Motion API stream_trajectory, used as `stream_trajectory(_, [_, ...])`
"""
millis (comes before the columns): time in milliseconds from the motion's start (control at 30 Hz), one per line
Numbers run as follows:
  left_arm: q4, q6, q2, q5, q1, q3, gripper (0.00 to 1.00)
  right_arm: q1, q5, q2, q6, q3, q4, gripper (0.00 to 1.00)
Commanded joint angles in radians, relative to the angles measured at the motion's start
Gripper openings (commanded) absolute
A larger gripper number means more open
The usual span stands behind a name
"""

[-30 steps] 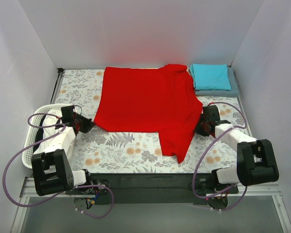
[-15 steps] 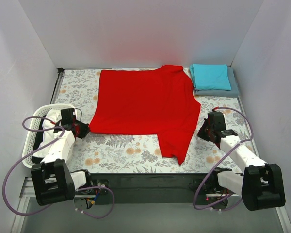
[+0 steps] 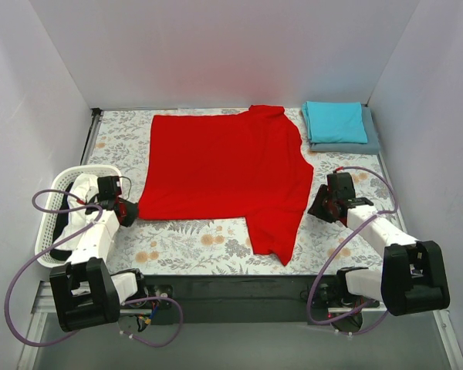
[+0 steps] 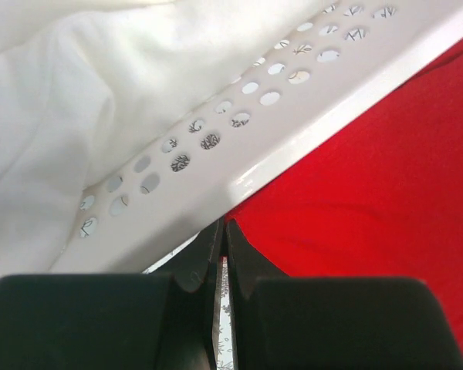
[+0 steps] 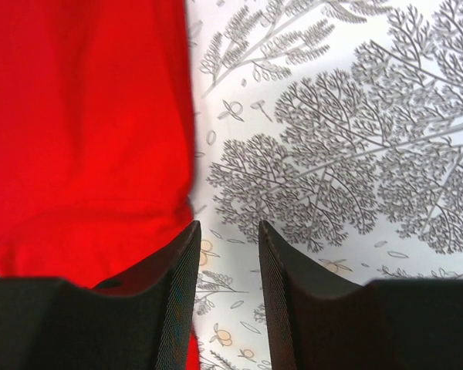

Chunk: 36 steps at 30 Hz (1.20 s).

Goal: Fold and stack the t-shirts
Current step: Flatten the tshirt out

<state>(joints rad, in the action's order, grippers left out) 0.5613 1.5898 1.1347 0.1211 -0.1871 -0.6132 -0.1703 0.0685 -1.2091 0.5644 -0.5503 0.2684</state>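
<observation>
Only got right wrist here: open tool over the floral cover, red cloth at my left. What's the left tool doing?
Observer: The left tool is shut at the near-left corner of the red t-shirt, apparently pinching the hem, right beside the white basket.
Operator: Shirt folded yet?
Observer: No, it lies spread flat, with one sleeve pointing toward the robot.
Operator: Any stack so far?
Observer: Yes, a folded teal t-shirt sits on a folded grey-blue t-shirt in the far-right corner.
</observation>
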Motion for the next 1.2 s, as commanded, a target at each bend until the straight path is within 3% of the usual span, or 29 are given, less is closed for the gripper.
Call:
stream_trajectory(0, [0.022,0.006,-0.021,0.072,-0.014,0.006,0.00,0.002,-0.027,-0.020,0.003,-0.062,-0.037,0.43])
stream_trajectory(467, [0.051,-0.016,0.042,0.057,-0.075,-0.028,0.00,-0.026,-0.045,-0.010,0.022,-0.071,-0.061,0.43])
stream_trajectory(1067, [0.005,-0.034,0.048,-0.026,-0.078,-0.008,0.00,-0.094,-0.013,-0.175,0.066,-0.102,-0.112,0.43])
stream_trajectory(1100, [0.002,-0.036,0.050,-0.034,-0.078,-0.007,0.00,-0.094,-0.003,-0.175,0.068,-0.096,-0.113,0.42])
stream_trajectory(1167, [-0.006,-0.037,0.051,-0.041,-0.078,-0.002,0.00,-0.095,0.013,-0.169,0.071,-0.082,-0.115,0.29])
